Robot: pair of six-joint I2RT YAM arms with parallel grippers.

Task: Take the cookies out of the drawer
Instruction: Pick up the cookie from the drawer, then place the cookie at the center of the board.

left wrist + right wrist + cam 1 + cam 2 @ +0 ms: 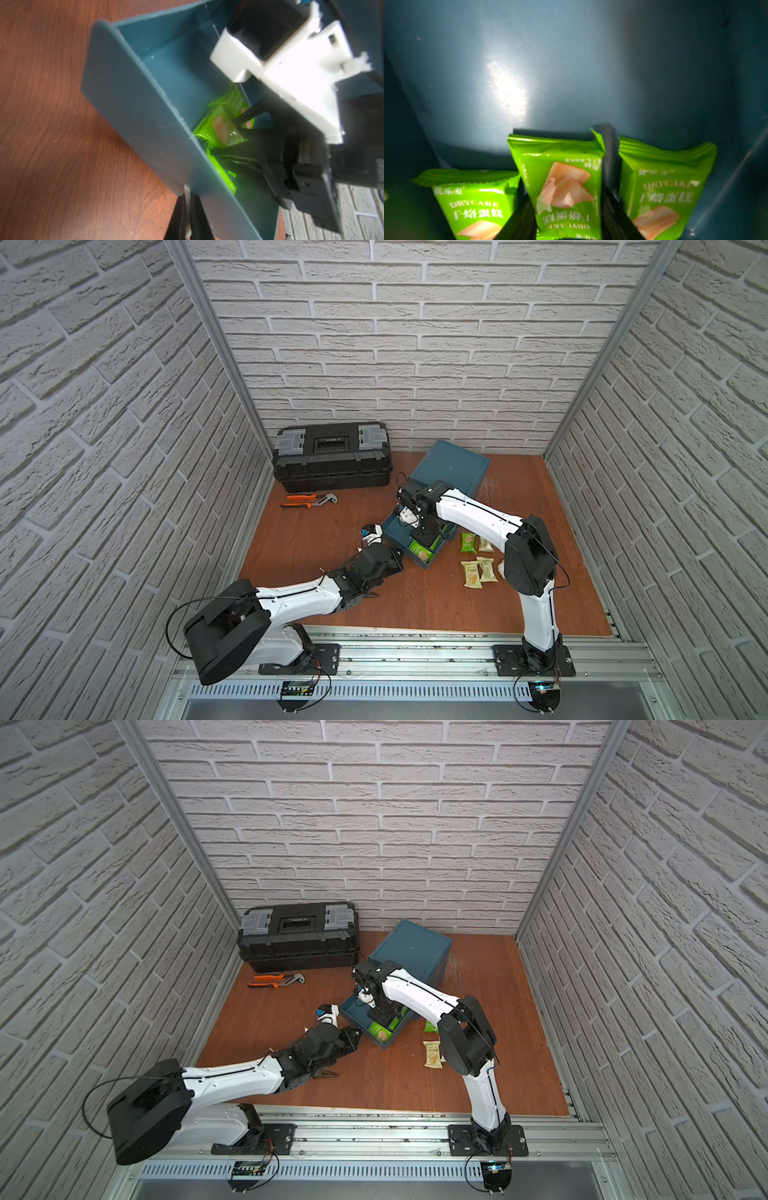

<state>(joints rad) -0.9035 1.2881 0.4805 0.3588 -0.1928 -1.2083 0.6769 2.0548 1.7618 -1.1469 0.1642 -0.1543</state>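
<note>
Right gripper (pixel 564 166) closes around middle bright-green foil cookie packet (pixel 562 187) in teal plastic drawer (pixel 128 116); lift straight, clear of drawer walls; left gripper (pixel 188 207) fingers pressed together.

Soft, even light from overhead fills both top views, leaving only faint shadows under the arms (pixel 473 514) on the tabletop (pixel 316 531), while the wide lens bows the brick walls (pixel 83 448) toward the picture edges. From the left wrist everything looks smeared and soft, the white mount (pixel 291 68) blown out to glare and the green packets (pixel 220 126) glowing. From the right wrist the drawer (pixel 571 62) is dim inside, with one hot glare patch on its blue surface and blurred print on the packets.
</note>
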